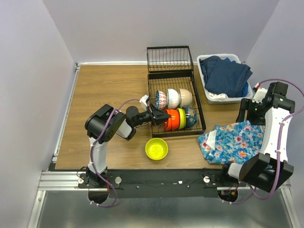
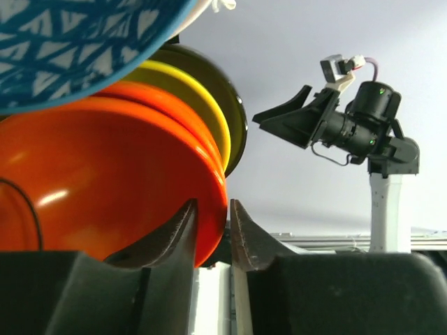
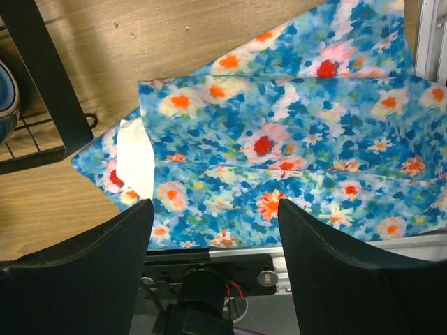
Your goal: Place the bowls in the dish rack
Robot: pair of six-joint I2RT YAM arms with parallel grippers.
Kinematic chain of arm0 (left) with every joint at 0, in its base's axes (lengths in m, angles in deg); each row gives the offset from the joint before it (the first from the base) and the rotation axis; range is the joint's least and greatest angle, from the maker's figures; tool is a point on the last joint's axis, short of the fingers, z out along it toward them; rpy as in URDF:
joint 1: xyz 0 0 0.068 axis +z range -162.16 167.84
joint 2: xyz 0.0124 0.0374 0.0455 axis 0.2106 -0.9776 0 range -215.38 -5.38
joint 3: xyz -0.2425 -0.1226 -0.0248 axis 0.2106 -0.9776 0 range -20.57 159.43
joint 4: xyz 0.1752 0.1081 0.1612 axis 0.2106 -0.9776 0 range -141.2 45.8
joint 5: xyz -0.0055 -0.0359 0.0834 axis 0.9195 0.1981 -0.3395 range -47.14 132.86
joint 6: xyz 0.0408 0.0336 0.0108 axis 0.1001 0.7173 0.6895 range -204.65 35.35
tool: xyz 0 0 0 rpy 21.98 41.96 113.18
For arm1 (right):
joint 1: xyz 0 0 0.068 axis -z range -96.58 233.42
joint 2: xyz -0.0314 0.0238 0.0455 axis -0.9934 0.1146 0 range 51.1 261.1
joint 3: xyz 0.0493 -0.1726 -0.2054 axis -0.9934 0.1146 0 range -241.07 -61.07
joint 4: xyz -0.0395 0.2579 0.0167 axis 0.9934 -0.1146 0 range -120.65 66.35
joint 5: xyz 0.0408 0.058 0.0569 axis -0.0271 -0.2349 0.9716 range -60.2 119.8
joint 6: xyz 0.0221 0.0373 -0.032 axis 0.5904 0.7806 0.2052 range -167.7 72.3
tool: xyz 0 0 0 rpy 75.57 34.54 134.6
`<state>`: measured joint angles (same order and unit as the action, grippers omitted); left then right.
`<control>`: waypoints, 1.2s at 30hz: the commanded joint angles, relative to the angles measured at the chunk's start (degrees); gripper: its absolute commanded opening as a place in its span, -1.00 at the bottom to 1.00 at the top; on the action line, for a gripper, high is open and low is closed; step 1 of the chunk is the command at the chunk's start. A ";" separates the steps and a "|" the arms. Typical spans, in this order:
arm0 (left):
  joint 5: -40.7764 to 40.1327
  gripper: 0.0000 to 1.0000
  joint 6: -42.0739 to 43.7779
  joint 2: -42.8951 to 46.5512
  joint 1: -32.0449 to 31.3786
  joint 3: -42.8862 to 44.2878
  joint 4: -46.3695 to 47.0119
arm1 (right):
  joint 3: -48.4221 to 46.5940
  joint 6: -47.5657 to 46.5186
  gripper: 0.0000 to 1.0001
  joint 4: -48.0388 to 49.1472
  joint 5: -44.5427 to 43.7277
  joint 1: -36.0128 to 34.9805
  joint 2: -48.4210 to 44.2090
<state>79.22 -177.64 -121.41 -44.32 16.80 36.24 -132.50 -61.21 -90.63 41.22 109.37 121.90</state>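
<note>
The left gripper point(image 2: 213, 204) is pinching the rim of an orange bowl point(image 2: 105, 181) between its two fingers, which are standing close together with only the rim's thickness between them. By the look of it, the arm is seating this bowl on edge in the front row of the dish rack point(image 1: 199, 107). In the overhead view that row is lying at the rack's 6 o'clock end. The orange bowl is leaning against another orange bowl at its 3 o'clock, and a yellow-green bowl and a blue bowl point(image 1: 191, 116) are standing beyond that. A red-and-blue patterned bowl point(image 1: 161, 99), a white bowl point(image 1: 173, 98) and a cream bowl point(image 1: 185, 97) are filling the row at 12 o'clock of them. The bowl is looking settled between the wires, so the next move is probably calling for the fingers to part and the arm to back out toward 9 o'clock without dragging the rim. One lime green bowl point(image 1: 156, 148) is waiting on the table point(image 1: 109, 90), near the left gripper at its 6 o'clock and outside the rack. The right gripper point(image 3: 215, 209) is hanging with its fingers wide apart and holding nothing, over a floral cloth point(image 3: 293, 132) well off at 3 o'clock of the rack.
</note>
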 commanded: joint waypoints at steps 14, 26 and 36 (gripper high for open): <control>9.76 -0.03 23.10 16.88 5.62 -4.76 -17.29 | -0.80 -0.19 0.59 1.76 1.59 -0.12 1.61; 16.29 0.03 109.69 45.53 5.37 11.40 -98.69 | -2.04 -0.71 0.60 6.68 9.58 -0.20 1.18; -2.41 0.34 158.56 47.12 -11.22 18.10 -139.07 | 4.20 -5.03 0.60 11.87 18.01 -0.20 -3.39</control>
<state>88.05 -39.59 -73.13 -47.82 37.08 -82.24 -131.22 -64.25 -82.43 53.20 109.35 121.75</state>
